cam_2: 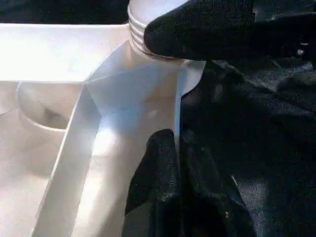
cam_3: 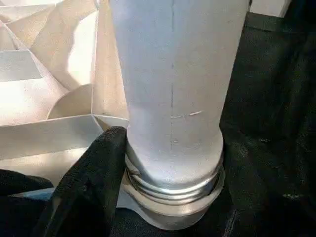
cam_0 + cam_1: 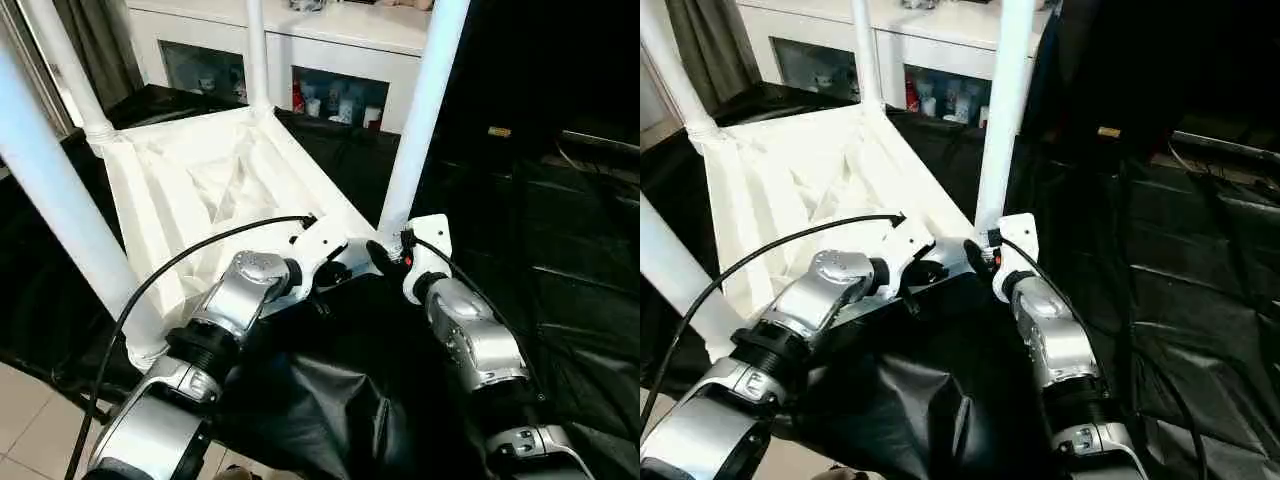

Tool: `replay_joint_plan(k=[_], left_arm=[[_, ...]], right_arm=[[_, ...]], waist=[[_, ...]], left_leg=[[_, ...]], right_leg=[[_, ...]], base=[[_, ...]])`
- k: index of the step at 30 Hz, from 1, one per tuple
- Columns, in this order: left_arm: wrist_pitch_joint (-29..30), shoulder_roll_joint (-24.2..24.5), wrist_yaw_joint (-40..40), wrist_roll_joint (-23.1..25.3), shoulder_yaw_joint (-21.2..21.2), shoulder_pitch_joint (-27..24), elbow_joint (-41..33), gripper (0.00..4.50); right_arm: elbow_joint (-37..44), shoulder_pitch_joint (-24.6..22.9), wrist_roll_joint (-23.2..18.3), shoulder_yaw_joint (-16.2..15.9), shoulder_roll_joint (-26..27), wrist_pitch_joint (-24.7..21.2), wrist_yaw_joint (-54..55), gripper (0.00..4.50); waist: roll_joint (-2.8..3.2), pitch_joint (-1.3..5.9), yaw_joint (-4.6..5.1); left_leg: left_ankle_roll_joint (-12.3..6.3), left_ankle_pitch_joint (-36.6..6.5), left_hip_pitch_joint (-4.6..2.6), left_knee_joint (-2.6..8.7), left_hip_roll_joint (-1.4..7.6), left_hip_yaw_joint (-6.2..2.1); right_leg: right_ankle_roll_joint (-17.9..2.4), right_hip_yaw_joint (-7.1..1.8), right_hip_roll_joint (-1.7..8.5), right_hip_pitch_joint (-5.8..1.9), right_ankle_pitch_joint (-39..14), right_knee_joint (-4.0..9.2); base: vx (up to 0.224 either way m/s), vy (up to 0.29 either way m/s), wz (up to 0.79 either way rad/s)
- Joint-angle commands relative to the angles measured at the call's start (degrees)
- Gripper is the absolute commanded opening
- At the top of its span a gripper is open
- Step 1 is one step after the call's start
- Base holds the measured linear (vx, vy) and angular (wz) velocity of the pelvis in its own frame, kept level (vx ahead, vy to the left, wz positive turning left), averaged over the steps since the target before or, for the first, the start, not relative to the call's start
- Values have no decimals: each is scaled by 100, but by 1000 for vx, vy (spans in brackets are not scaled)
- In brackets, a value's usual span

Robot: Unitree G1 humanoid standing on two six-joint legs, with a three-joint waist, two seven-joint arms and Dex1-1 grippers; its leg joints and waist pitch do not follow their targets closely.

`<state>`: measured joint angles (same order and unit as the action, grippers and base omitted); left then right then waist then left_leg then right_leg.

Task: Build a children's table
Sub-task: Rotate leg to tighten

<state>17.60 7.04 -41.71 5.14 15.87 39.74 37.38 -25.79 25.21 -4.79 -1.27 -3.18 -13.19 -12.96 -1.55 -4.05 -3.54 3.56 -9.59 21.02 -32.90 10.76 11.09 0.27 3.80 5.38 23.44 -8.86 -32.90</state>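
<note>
White plastic tabletop [image 3: 200, 190] lies ribs-up on black sheeting [image 3: 560, 300], four legs standing. At its five-o'clock corner, the right claw [image 2: 148, 197] spans the leg [image 3: 420, 110] base; keep twisting it squarely home. Left claw [image 1: 170, 197], closed, presses the rim, steadying.

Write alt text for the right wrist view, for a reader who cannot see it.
A thick white table leg stands upright in a round corner socket of the upturned white tabletop, with threaded rings showing at its base. Two black fingers of the right tool flank the base of the leg, and black sheeting lies beside the table.
</note>
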Motion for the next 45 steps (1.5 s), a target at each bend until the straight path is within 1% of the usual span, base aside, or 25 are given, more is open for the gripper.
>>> replay_joint_plan(k=[1,4,5,7,8,9,12,14,15,16,18,19,22,23,24,25,28,29,31,35,37,40,41,42,45], left_arm=[[-94,-122,268,-6,-3,49,211,0],[-196,-15,-77,-76,35,-15,90,0],[-264,32,-205,-76,65,-43,39,0],[-407,148,-503,-95,137,-130,-119,0],[-604,283,-809,-150,193,-238,-305,0],[-735,371,-1009,-191,227,-310,-427,0],[-846,738,-1789,-424,331,-593,-964,0],[-801,880,-2102,-568,348,-710,-1189,0],[-757,941,-2244,-640,350,-763,-1293,0],[-696,1190,-2597,-752,378,-897,-1562,0],[-675,1374,-2809,-826,368,-990,-1758,0],[-622,1437,-2893,-877,354,-1026,-1843,0],[-567,1556,-3040,-931,302,-1104,-2007,0],[-570,1573,-3061,-931,288,-1115,-2027,0],[-559,1602,-3080,-937,275,-1132,-2056,0],[-548,1618,-3088,-943,269,-1140,-2071,0],[-522,1657,-3103,-962,264,-1161,-2117,0],[-517,1665,-3105,-967,265,-1165,-2128,0],[-470,1698,-3117,-992,269,-1192,-2195,0],[-439,1706,-3116,-990,272,-1216,-2231,0],[-431,1702,-3118,-982,269,-1226,-2235,0],[-419,1704,-3117,-980,269,-1229,-2225,0],[-419,1710,-3110,-981,272,-1231,-2224,0],[-413,1717,-3101,-983,276,-1234,-2232,0],[-380,1721,-3083,-981,277,-1240,-2250,0]], right_arm=[[-24,-59,16,-377,164,80,-302,334],[91,-26,-76,-310,8,209,-544,362],[119,-11,-97,-299,-51,253,-668,372],[227,-6,-163,-295,-203,258,-988,378],[398,-38,-228,-353,-426,227,-1389,378],[513,-63,-267,-394,-577,204,-1652,400],[941,-195,-416,-585,-1193,-1,-2636,421],[1100,-265,-468,-660,-1428,-104,-2991,430],[1171,-297,-490,-692,-1532,-151,-3147,441],[1452,-434,-556,-836,-1941,-299,-3722,441],[1688,-548,-668,-943,-2259,-446,-4198,441],[1765,-590,-693,-992,-2370,-481,-4349,441],[1909,-663,-726,-1113,-2583,-569,-4637,441],[1930,-676,-723,-1137,-2616,-572,-4681,441],[1965,-693,-735,-1156,-2637,-603,-4720,441],[1960,-693,-739,-1149,-2622,-613,-4711,441],[1957,-678,-775,-1132,-2586,-644,-4694,441],[1962,-675,-788,-1132,-2586,-654,-4695,441],[2000,-656,-852,-1120,-2561,-724,-4732,417],[2041,-661,-888,-1107,-2540,-765,-4790,403],[2057,-680,-893,-1104,-2539,-778,-4809,373],[2074,-706,-897,-1113,-2542,-798,-4829,364],[2087,-713,-908,-1117,-2544,-816,-4831,355],[2097,-718,-921,-1123,-2547,-832,-4830,329],[2127,-735,-940,-1144,-2538,-864,-4835,312]], waist=[[-57,322,-5],[-79,325,-13],[-62,330,-21],[-68,336,-22],[-73,343,-39],[-83,346,-27],[-80,352,-75],[-50,359,-141],[-55,358,-158],[-72,359,-205],[-88,372,-220],[-73,398,-238],[-87,417,-241],[-94,406,-252],[-128,396,-254],[-105,391,-266],[-111,370,-265],[-104,361,-261],[-98,360,-260],[-108,367,-253],[-111,371,-255],[-112,374,-256],[-110,367,-258],[-109,365,-257],[-106,368,-258]], left_leg=[[-45,-2222,-100,444,186,-155],[-91,-2148,-79,443,187,-157],[-98,-2083,-72,446,196,-154],[-121,-2009,-50,448,201,-154],[-150,-1931,-28,454,217,-164],[-177,-1882,-8,456,222,-153],[-301,-1676,-50,422,237,-99],[-335,-1509,-93,410,265,-78],[-347,-1467,-104,405,266,-57],[-353,-1437,-121,395,277,-37],[-416,-1241,-76,388,275,-43],[-479,-1036,-67,364,271,-38],[-629,-645,-40,316,252,-29],[-657,-655,-26,305,244,-20],[-665,-697,-27,305,247,-16],[-621,-782,-29,318,252,-30],[-486,-959,-41,334,259,-36],[-394,-1082,-47,350,264,-47],[-332,-1172,-58,355,262,-51],[-323,-1106,-46,347,256,-51],[-340,-1032,-39,343,251,-52],[-383,-945,-38,333,247,-48],[-386,-970,-42,332,247,-45],[-382,-989,-41,335,247,-46],[-370,-996,-49,336,251,-49]], right_leg=[[-525,-181,329,-140,-3151,559],[-512,-178,343,-162,-3204,556],[-541,-189,344,-162,-3107,541],[-589,-194,343,-179,-2963,520],[-625,-198,353,-213,-2799,492],[-643,-206,339,-224,-2687,472],[-822,-246,334,-196,-2316,420],[-965,-260,324,-178,-2004,380],[-1012,-267,310,-168,-1893,366],[-1107,-275,299,-158,-1707,342],[-1195,-278,289,-216,-1399,261],[-1270,-278,292,-226,-1089,216],[-1438,-269,279,-245,-518,135],[-1454,-277,290,-247,-532,143],[-1447,-277,293,-242,-609,151],[-1400,-271,309,-249,-858,167],[-1296,-272,310,-233,-1251,204],[-1227,-271,308,-228,-1458,224],[-1174,-273,307,-221,-1567,237],[-1164,-275,300,-227,-1432,219],[-1175,-275,300,-237,-1358,208],[-1213,-273,296,-238,-1223,191],[-1216,-273,296,-231,-1257,200],[-1212,-272,296,-234,-1289,202],[-1210,-272,295,-231,-1290,198]], base=[[0,0,0],[0,0,0],[0,0,0],[0,0,0],[0,0,0],[0,0,0],[0,0,0],[0,0,0],[0,0,0],[51,-10,12],[57,0,8],[57,9,2],[0,0,0],[0,0,0],[0,0,0],[0,0,0],[0,0,0],[0,0,0],[0,0,0],[0,0,0],[0,0,0],[0,0,0],[0,0,0],[0,0,0],[0,0,0]])
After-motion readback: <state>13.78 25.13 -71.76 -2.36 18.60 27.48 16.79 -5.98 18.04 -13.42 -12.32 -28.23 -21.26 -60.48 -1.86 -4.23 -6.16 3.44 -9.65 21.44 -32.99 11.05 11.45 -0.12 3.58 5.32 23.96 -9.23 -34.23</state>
